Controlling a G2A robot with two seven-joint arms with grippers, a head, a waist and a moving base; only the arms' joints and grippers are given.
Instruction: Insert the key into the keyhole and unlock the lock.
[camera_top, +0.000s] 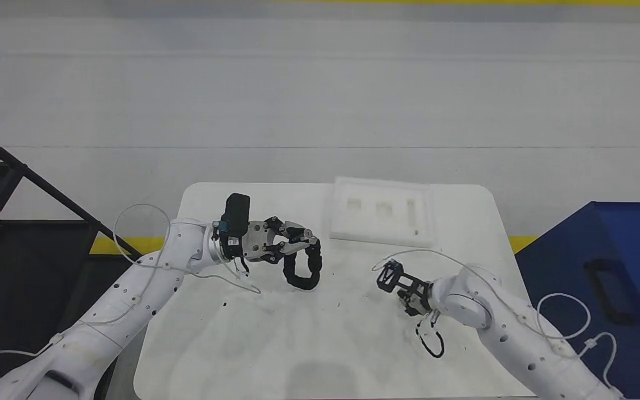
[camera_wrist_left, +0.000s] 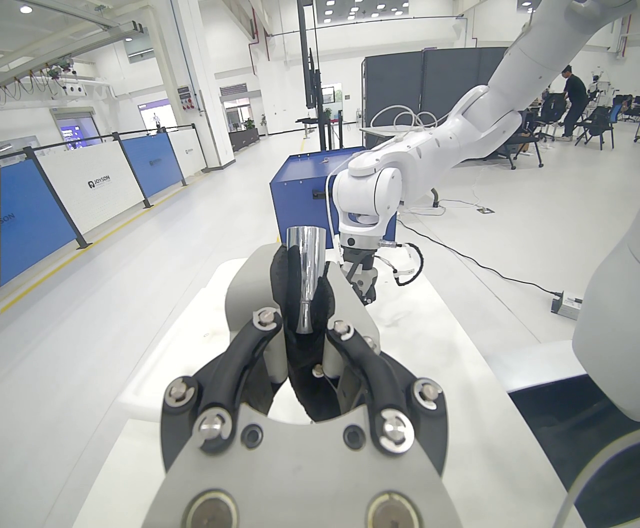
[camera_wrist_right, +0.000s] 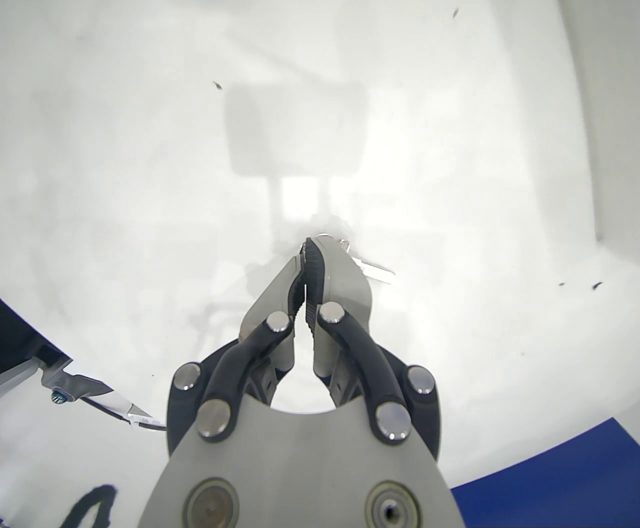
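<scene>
While the left gripper (camera_wrist_left: 299, 300) clamps the cable lock (camera_wrist_left: 303, 260), chrome barrel aimed at its partner, the right gripper (camera_wrist_right: 307, 256) pinches the key (camera_wrist_right: 374, 272) between its fingertips. This likely presents the keyhole for insertion.

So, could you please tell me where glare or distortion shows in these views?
Right wrist view: the table glares around the key in the right gripper, its edge bowed. Left wrist view: chrome on the lock gleams in the left gripper.

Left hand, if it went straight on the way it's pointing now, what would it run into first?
Most likely the right hand, gripping the key, straight ahead past the lock that the left hand holds. Bare table separates them; whether their heights line up is hard to tell.
</scene>
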